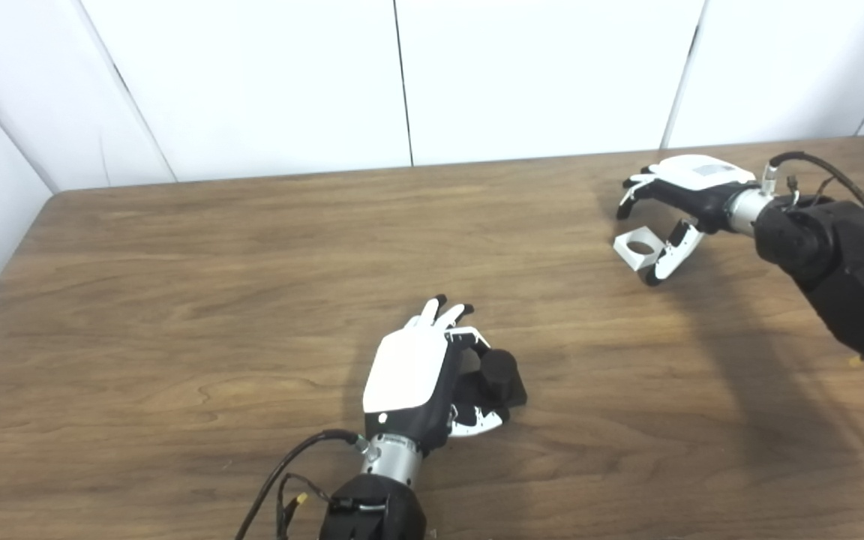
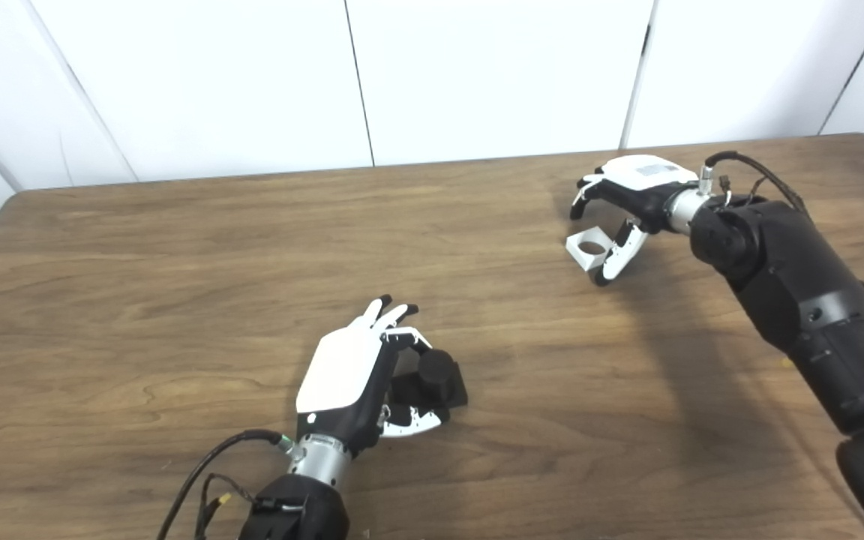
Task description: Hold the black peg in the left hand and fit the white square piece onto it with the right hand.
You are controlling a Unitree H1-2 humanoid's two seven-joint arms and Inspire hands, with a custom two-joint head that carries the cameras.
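I see the black cylindrical peg on its flat black square base (image 1: pixel 498 377) low in the centre of the frame, resting on the brown wood-grain table (image 1: pixel 177 315), tucked just to the right of my left hand (image 1: pixel 409 375). The small white square piece with a round hole through it (image 1: pixel 638 250) lies in the upper right of the frame, flat on the table, directly under my right hand (image 1: pixel 676 199).

My left hand is curled loosely round the peg, fingers above it and thumb below; I think they touch the base, though the angle leaves that unclear. My right hand is spread fairly wide over the white piece, thumb (image 1: pixel 668 259) just beside its right edge, fingers (image 1: pixel 631 195) arched above it, nothing held.
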